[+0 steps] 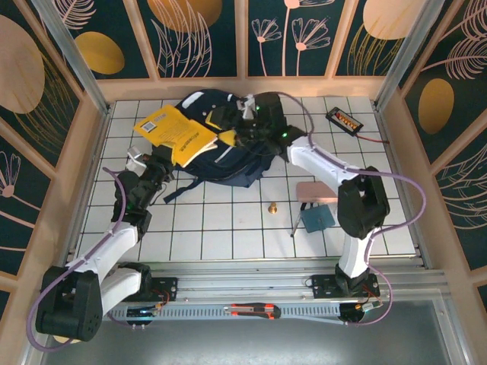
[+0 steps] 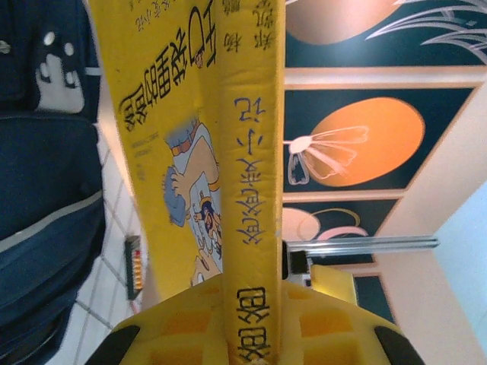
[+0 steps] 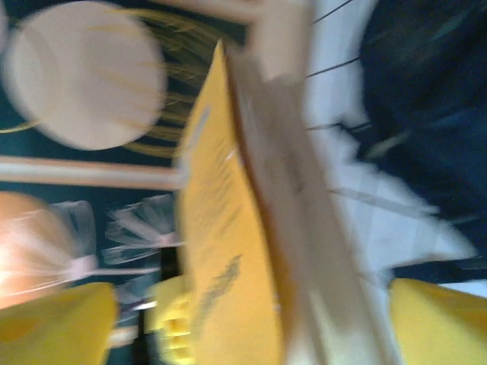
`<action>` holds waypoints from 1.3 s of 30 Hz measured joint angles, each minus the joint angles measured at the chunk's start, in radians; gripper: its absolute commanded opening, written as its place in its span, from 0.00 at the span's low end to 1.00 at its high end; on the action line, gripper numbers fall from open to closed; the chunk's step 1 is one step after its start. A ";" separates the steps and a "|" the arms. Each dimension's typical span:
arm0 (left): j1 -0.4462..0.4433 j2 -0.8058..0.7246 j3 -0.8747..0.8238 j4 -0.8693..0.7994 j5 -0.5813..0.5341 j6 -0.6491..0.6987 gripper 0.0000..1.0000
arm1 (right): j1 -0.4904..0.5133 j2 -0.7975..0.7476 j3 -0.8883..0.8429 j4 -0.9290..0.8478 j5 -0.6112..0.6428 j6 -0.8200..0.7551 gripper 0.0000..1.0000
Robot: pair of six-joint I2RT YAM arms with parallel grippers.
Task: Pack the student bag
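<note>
The student bag point(image 1: 240, 169) lay slumped on the white tiled table point(image 1: 228, 228). At the bag's left side, the left gripper point(image 2: 255, 319) was clamped on the spine of a yellow book point(image 1: 176, 133), which slanted across the bag's left half. Above the bag's middle, the right gripper point(image 3: 247, 319) had its 2 fingers spread wide on either side of the book's edge, in a blurred view. A black device point(image 1: 344, 119) sat well right of the bag.
</note>
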 measured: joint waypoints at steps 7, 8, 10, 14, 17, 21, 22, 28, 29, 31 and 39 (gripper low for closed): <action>0.017 0.067 0.120 -0.087 0.164 0.054 0.00 | -0.182 0.021 0.104 -0.354 -0.101 -0.423 0.99; 0.017 0.079 0.134 -0.087 0.186 0.058 0.00 | -0.187 0.033 0.104 -0.365 -0.129 -0.453 0.99; 0.017 0.102 0.161 -0.087 0.234 0.061 0.00 | -0.181 0.071 0.104 -0.373 -0.210 -0.496 0.99; 0.017 0.129 0.195 -0.088 0.295 0.068 0.00 | -0.143 0.128 0.101 -0.316 -0.333 -0.491 0.99; 0.026 0.129 0.202 -0.088 0.315 0.073 0.00 | -0.133 0.137 0.089 -0.189 -0.402 -0.410 0.99; 0.026 0.140 0.202 -0.085 0.333 0.072 0.00 | -0.130 0.137 0.035 0.089 -0.486 -0.231 0.99; 0.026 0.143 0.202 -0.085 0.340 0.072 0.00 | -0.127 0.137 0.019 0.153 -0.502 -0.178 0.99; 0.026 0.154 0.213 -0.086 0.367 0.072 0.00 | -0.109 0.168 0.085 0.093 -0.481 -0.179 0.99; 0.026 0.154 0.217 -0.088 0.369 0.072 0.00 | -0.109 0.177 0.115 0.047 -0.455 -0.212 0.99; 0.026 0.154 0.227 -0.095 0.375 0.077 0.00 | -0.113 0.180 0.140 -0.016 -0.395 -0.256 0.99; 0.024 0.154 0.238 -0.129 0.386 0.095 0.00 | -0.226 0.142 0.158 -0.220 -0.144 -0.347 0.99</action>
